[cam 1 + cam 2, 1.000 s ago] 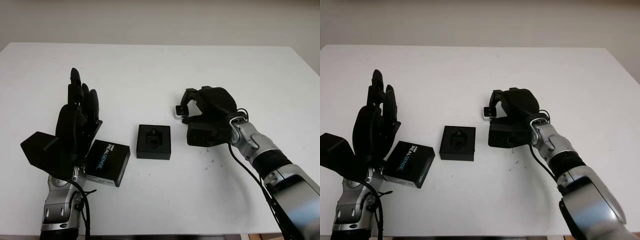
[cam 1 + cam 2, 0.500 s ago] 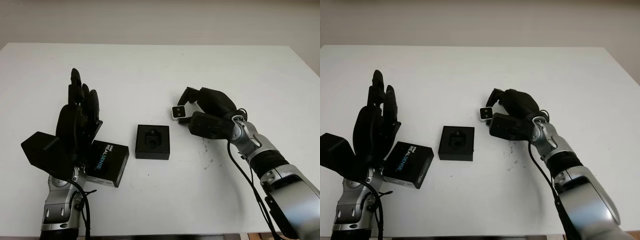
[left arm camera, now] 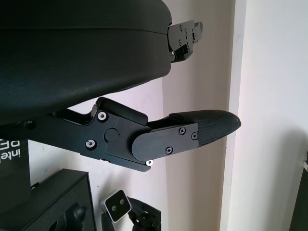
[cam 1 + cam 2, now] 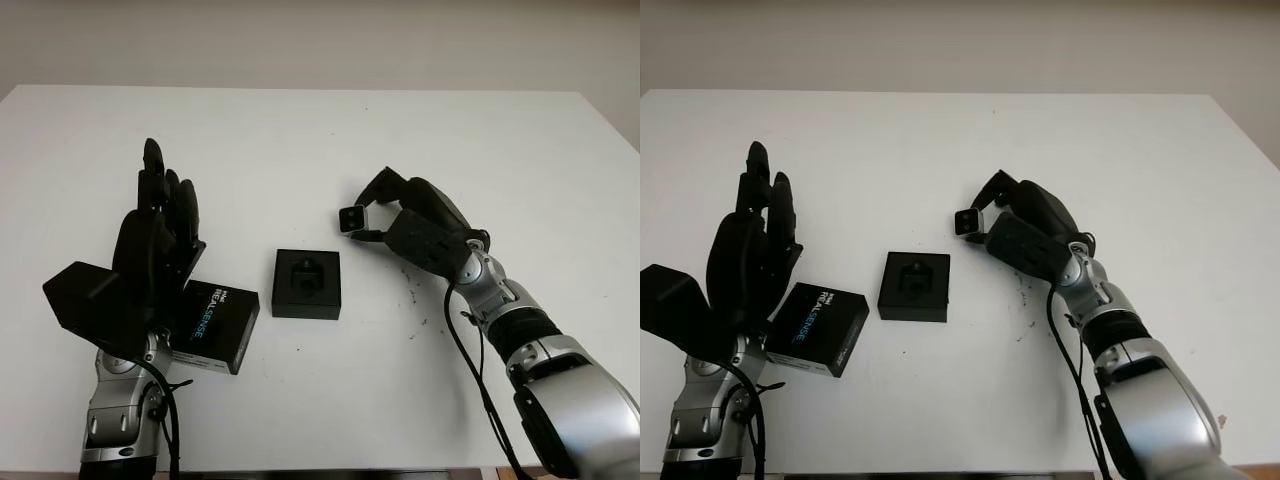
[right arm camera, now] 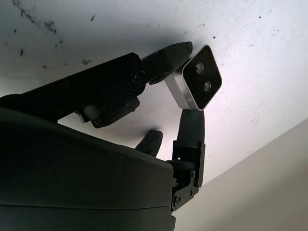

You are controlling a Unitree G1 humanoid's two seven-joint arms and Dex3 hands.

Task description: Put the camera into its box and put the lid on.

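Observation:
A small silver camera with a dark two-lens face is pinched in the fingertips of my right hand, held above the table to the right of the box. In the right wrist view the camera sits between two black fingers. The open black box, with its moulded insert showing, lies at the table's centre. Its lid, black with "REALSENSE" lettering, lies left of the box. My left hand is open and raised upright just above and left of the lid.
The white table stretches wide behind the box and hands. A few dark scuff marks dot the surface under my right forearm. The table's front edge runs close below both arms.
My right hand has turned, tilting the camera and carrying it a little left toward the box. The left hand, lid and box have not moved.

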